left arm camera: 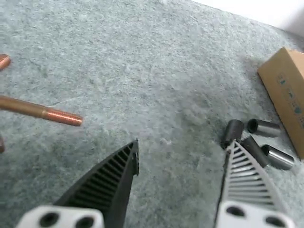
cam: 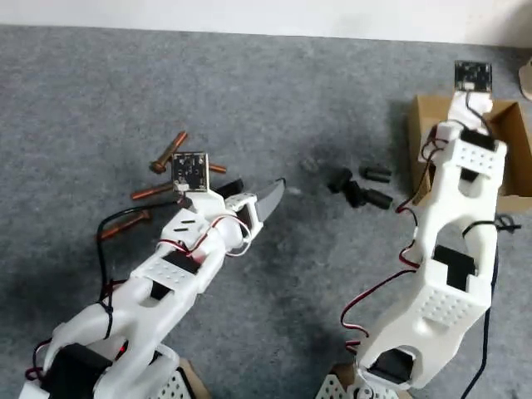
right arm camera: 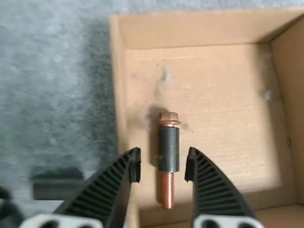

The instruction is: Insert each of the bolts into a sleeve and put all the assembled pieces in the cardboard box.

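Grey carpet (cam: pixel 291 91) bears bolts (cam: pixel 169 153), sleeves (cam: pixel 376 174), cardboard box (cam: pixel 424 116)

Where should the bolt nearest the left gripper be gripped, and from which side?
Best take the bolt by its smooth shank from above, left gripper closing across its length: it lies flat on the carpet, and the threaded end is left free for a sleeve.

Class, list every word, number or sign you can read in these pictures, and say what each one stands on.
No text can be read.
Bluish print on the cardboard box, outer side: too blurred to read.
Left wrist camera board and right wrist camera board: any marks too small to read.
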Action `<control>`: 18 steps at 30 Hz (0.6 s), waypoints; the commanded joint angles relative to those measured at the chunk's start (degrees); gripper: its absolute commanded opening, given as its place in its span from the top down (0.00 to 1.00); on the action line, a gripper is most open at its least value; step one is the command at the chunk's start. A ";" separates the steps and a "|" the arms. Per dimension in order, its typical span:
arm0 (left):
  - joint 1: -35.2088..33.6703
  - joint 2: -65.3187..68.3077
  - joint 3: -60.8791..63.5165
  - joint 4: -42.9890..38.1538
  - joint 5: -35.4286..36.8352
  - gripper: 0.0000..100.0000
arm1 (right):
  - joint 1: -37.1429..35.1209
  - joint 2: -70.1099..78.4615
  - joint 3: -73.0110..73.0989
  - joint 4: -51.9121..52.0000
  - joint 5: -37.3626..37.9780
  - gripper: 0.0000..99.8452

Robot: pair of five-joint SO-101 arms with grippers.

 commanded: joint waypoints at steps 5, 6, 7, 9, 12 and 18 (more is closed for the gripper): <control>-1.27 -1.89 -2.77 0.00 -0.09 0.73 | -4.44 -1.27 -14.46 15.43 -4.66 0.86; -1.36 -1.89 -2.77 0.00 -0.09 0.73 | -5.05 -1.27 -15.43 16.84 -5.54 0.86; -1.36 -1.89 -2.86 0.00 -0.09 0.73 | -5.67 -1.27 -16.31 18.24 -6.51 0.86; -1.36 -1.89 -2.86 0.00 -0.09 0.73 | -7.08 -1.27 -17.36 20.44 -8.88 0.86; -1.36 -1.89 -2.86 0.00 -0.09 0.73 | -9.54 -1.27 -17.36 21.93 -13.63 0.86; -1.89 -1.98 -2.86 0.00 -0.09 0.73 | -13.41 -1.10 -17.10 21.58 -24.09 0.86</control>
